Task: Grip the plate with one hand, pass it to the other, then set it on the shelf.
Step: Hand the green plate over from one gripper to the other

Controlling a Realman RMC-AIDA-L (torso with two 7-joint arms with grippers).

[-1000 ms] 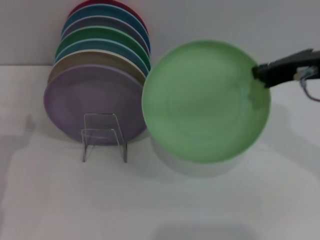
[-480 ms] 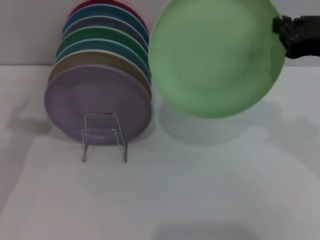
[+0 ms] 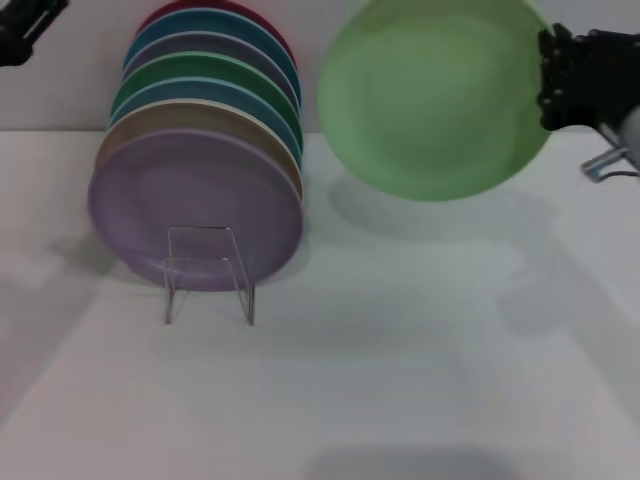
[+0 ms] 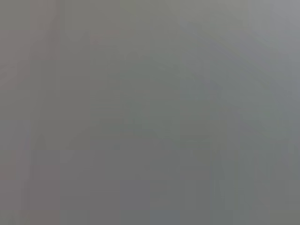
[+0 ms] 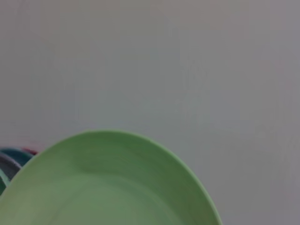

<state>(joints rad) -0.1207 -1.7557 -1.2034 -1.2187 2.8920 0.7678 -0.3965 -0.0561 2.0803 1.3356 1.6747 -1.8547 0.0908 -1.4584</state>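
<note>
Head view: grip done, handover and shelving left. Right end effector (image 3: pixel 550 80) clamped on the plate (image 3: pixel 430 100), held above the counter (image 3: pixel 400 350), right of the shelf (image 3: pixel 207 275), face toward camera; round, no long axis. Left end effector (image 3: pixel 25 25) high, beyond the shelf's left; fingers unclear.

Left wrist view: blank grey.

Right wrist view: plate rim upward.

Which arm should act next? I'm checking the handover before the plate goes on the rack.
The left. The right gripper holds the green plate by its edge, up in the air. The left gripper is free, at the far upper left, nearer the rack, so it should come take the plate.
</note>
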